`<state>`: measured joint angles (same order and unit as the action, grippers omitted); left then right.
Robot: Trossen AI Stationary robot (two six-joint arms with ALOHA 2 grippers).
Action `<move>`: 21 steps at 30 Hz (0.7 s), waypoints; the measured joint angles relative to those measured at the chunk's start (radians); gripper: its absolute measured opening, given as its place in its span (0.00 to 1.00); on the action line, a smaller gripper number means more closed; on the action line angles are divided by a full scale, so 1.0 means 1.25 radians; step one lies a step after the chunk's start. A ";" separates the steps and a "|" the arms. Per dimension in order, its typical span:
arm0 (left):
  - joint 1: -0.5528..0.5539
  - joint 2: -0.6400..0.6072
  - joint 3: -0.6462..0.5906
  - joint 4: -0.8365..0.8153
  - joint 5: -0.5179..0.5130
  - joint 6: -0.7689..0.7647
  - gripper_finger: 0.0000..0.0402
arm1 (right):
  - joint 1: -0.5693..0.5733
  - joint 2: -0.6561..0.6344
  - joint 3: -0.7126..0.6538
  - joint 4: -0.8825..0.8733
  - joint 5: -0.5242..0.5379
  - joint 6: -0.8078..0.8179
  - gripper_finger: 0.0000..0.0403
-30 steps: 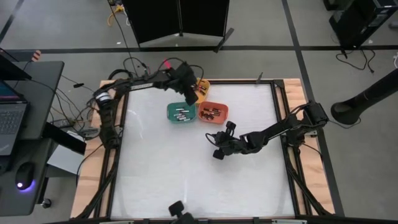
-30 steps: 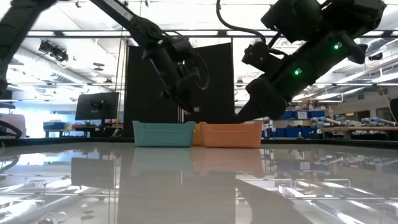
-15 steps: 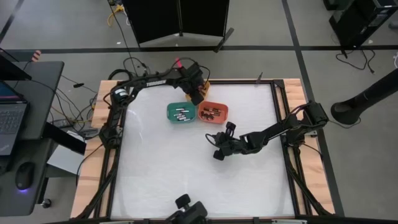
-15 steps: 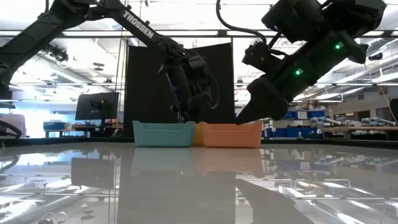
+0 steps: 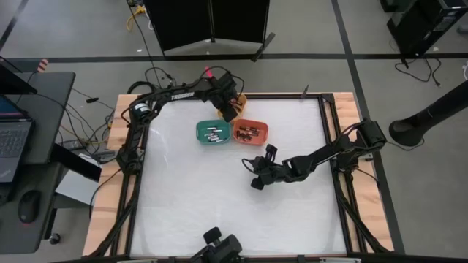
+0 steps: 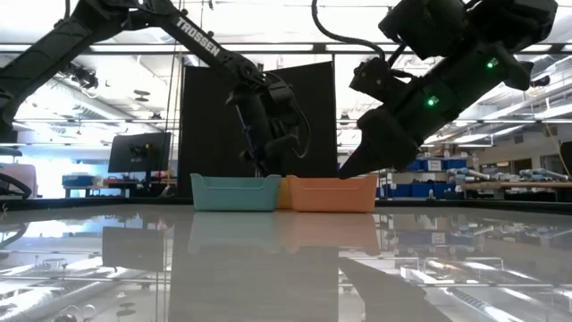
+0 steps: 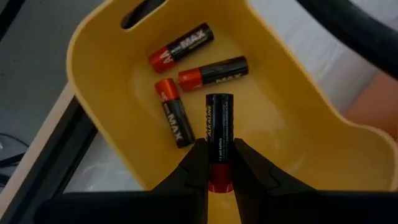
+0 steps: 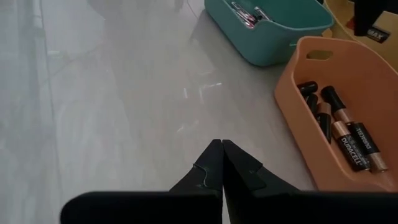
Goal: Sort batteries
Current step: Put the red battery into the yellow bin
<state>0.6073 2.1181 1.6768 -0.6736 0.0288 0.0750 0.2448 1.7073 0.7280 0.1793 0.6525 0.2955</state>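
Observation:
My left gripper (image 7: pixel 219 152) hangs over a yellow bin (image 7: pixel 124 74) at the table's far edge, shut on a black-and-red battery (image 7: pixel 219 124). Three more black-and-red batteries (image 7: pixel 180 46) lie on that bin's floor. In the high view my left gripper (image 5: pixel 229 111) covers most of the yellow bin (image 5: pixel 239 97). A teal bin (image 5: pixel 213 133) holds small silvery batteries, and an orange bin (image 5: pixel 250 132) holds dark and copper ones (image 8: pixel 348 146). My right gripper (image 8: pixel 221 145) is shut and holds nothing, above bare table near the orange bin; the high view shows my right gripper (image 5: pixel 254 181) there too. My left gripper pinches the battery between its two fingers (image 7: pixel 198 163) at the red end (image 7: pixel 217 180). The fingers slant steeply down from above and lie along the battery. The black end (image 7: pixel 219 102) sticks out past the fingertips, pointing down into the yellow bin, clear of its floor.
The three bins stand close together at the far middle of the white table (image 5: pixel 219 204), and the low view shows the teal bin (image 6: pixel 234 192) and orange bin (image 6: pixel 332 193) side by side. A black frame (image 5: pixel 344 219) rims the table. A desk with a laptop (image 5: pixel 14 139) stands left.
My left gripper has sunk toward the yellow bin, shifted a little toward the table's right and far edges, and tipped steeper, keeping the battery in its fingers. Over the last half second it has nearly stopped.

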 joint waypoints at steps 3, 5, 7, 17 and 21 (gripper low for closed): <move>0.001 0.005 0.000 -0.003 0.000 0.000 0.12 | 0.005 0.000 0.000 0.004 0.000 0.000 0.02; 0.001 0.008 -0.001 -0.008 0.000 0.000 0.12 | 0.007 0.000 0.000 0.004 -0.001 0.000 0.02; 0.001 0.013 -0.001 0.001 0.001 0.000 0.12 | 0.007 0.000 0.000 0.004 -0.001 0.000 0.02; 0.008 0.039 -0.001 -0.006 0.007 0.000 0.12 | 0.007 0.000 0.000 0.004 -0.001 -0.001 0.02; 0.009 0.042 -0.001 -0.001 0.009 0.000 0.12 | 0.007 -0.001 0.000 0.004 -0.001 -0.001 0.02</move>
<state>0.6186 2.1704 1.6756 -0.6745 0.0395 0.0753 0.2531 1.7065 0.7280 0.1837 0.6510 0.2947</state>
